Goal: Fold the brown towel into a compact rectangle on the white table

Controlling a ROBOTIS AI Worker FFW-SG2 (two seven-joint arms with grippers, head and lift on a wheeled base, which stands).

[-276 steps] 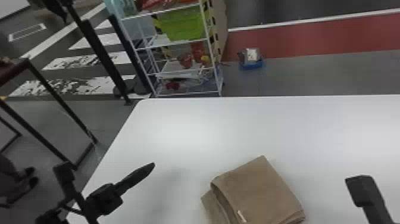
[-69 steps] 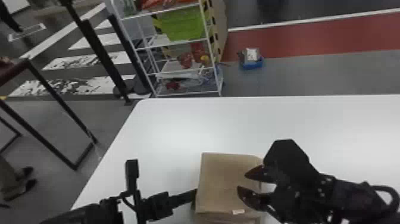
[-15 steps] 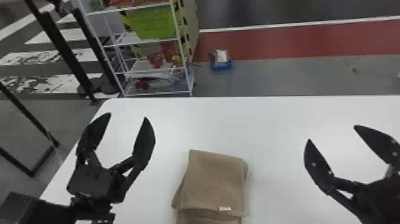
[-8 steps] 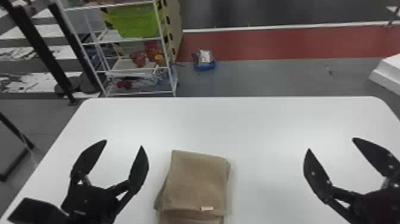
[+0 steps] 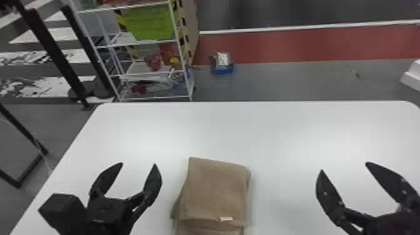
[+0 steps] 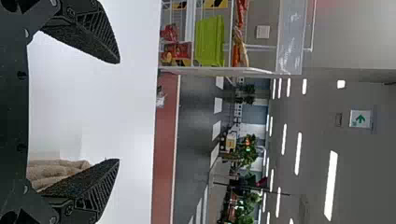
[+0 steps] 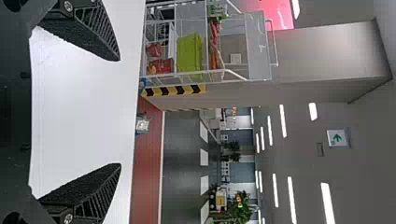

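The brown towel (image 5: 217, 190) lies folded on the white table (image 5: 275, 131), between the two grippers, with a small pale tag (image 5: 226, 218) near its lower edge. The left gripper (image 5: 137, 165) is beside the towel, its fingers parted and holding nothing. The right gripper (image 5: 345, 167) is well apart from the towel (on its other side), also spread wide, with nothing inside it.
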